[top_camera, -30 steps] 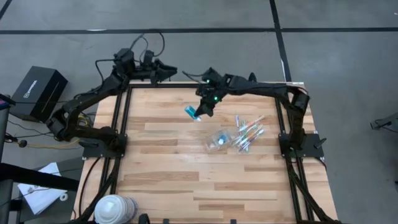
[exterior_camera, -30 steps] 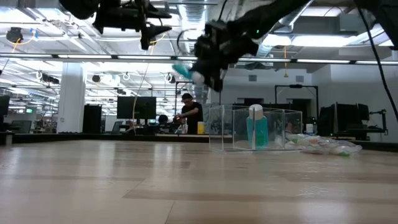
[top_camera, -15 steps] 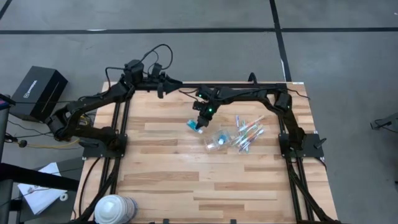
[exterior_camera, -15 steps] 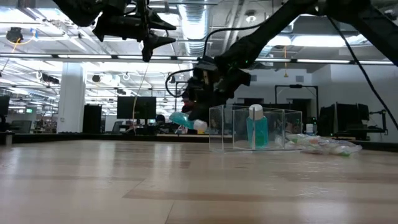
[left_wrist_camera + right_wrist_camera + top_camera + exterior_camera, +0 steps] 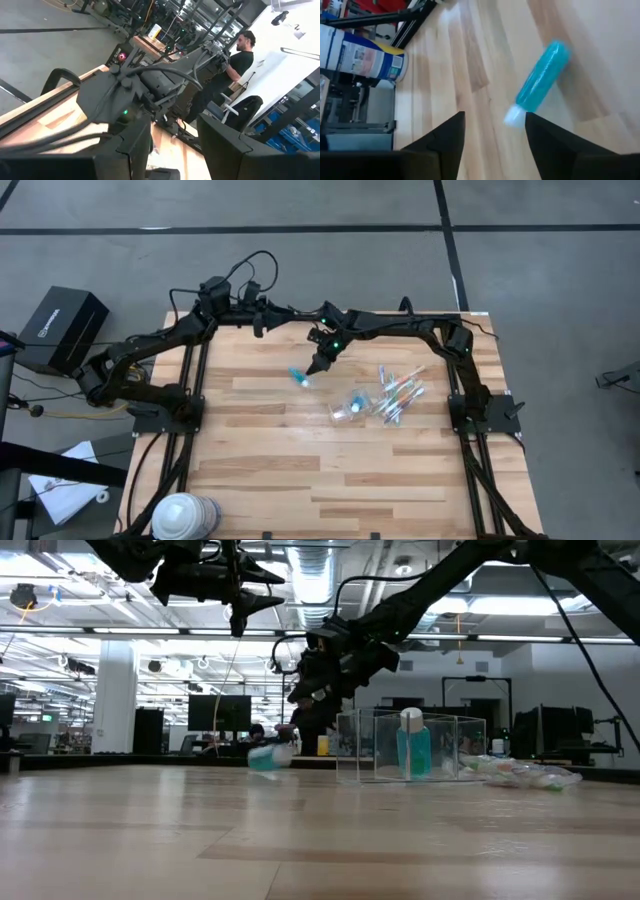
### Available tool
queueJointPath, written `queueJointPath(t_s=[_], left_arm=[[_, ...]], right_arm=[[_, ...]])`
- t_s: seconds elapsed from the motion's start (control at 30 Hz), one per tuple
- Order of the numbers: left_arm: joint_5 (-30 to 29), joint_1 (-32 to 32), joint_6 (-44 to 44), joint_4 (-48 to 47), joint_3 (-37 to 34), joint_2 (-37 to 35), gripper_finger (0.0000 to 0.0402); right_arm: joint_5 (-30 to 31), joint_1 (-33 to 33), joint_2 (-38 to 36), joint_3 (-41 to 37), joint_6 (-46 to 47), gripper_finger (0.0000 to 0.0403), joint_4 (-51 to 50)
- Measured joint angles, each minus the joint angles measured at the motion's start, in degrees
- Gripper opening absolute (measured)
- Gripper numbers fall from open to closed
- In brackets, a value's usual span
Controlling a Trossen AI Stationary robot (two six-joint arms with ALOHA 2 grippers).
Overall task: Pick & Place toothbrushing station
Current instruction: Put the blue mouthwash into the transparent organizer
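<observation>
Right fingers [image 5: 445, 145] spread above blue tube [image 5: 536, 88] on table [image 5: 260, 450], clear cup [image 5: 349, 406] holding another tube

The dark two-finger right gripper [image 5: 318, 366] hangs fingers spread above the table's far middle; the dark left gripper [image 5: 285, 319] hovers at the far edge, fingers parted

On the desk [image 5: 260, 450] there is one blue tube [image 5: 298, 376] lying loose toward the far middle, one clear cup [image 5: 350, 406] to its right holding a second small blue thing I cannot identify, and a heap of toothbrushes [image 5: 398, 394] right of the cup, too tangled to count. One big tub [image 5: 183, 515] stands at the near left corner. Two arms reach in, each with one hand: the left hand [image 5: 268, 315] and the right hand [image 5: 318, 366].
</observation>
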Motion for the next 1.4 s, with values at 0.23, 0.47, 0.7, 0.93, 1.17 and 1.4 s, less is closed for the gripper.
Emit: queueJointPath(t_s=[0.23,0.47,0.7,0.93,1.17,1.4], left_arm=[[2.8,-0.2,4.0,-8.1,0.0,0.0,0.0156],[-3.8,-3.3,32.8,-39.9,0.0,0.0,0.0157],[-18.0,-11.6,48.5,-48.8,0.0,1.4,0.0173],[-26.0,-18.0,52.6,-49.4,0.1,10.6,0.0173],[-33.4,-21.4,60.2,-47.8,0.0,19.0,0.0164],[-38.5,-22.7,65.6,-43.6,0.8,17.9,0.0166]], right_arm=[[-2.2,0.9,0.0,1.0,-0.2,0.0194,-4.2],[-4.1,1.7,0.0,4.6,-2.2,0.0165,-9.6],[-7.1,1.7,0.0,11.2,-2.2,0.0155,-11.9],[-9.7,1.8,-3.0,18.3,-5.9,0.0159,-20.4],[-8.7,2.4,-13.8,19.9,-7.8,0.0150,-25.4],[-4.6,2.0,-22.0,19.9,-6.4,0.0154,-25.4]])
